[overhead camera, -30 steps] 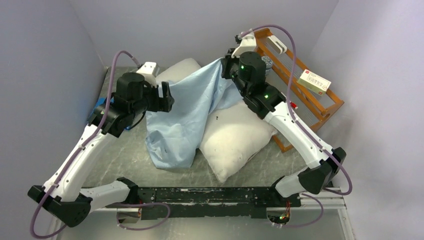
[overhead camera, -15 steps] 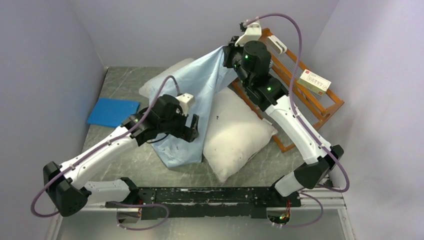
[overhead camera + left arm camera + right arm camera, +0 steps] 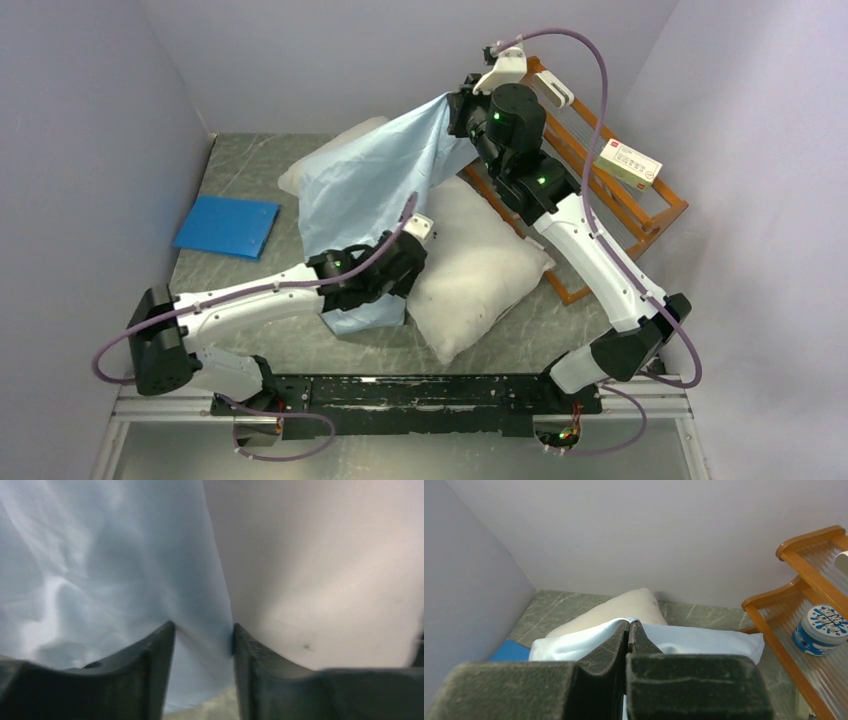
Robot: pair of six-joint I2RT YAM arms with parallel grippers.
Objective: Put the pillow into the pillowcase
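Note:
The pale blue pillowcase (image 3: 365,190) hangs from its top corner, which my right gripper (image 3: 452,108) holds pinched high at the back. The white pillow (image 3: 480,270) lies on the table beneath and to the right of it, and more of it shows behind the cloth at the back left. My left gripper (image 3: 408,272) is low at the pillowcase's lower edge, right beside the pillow. In the left wrist view its jaws (image 3: 202,627) stand apart with pillowcase (image 3: 100,570) cloth between them and the pillow (image 3: 325,570) against the right finger. The right wrist view shows my right gripper (image 3: 629,624) shut on the pillowcase (image 3: 704,640).
A flat bright-blue mat (image 3: 226,226) lies at the left by the wall. A wooden rack (image 3: 620,195) stands at the right with a white box (image 3: 630,163) on it and a round tub (image 3: 824,630). Walls close in on three sides.
My left arm has swung from the pillowcase's back left edge down to its lower front edge beside the pillow, uncovering the blue mat. My right gripper has risen slightly with the corner.

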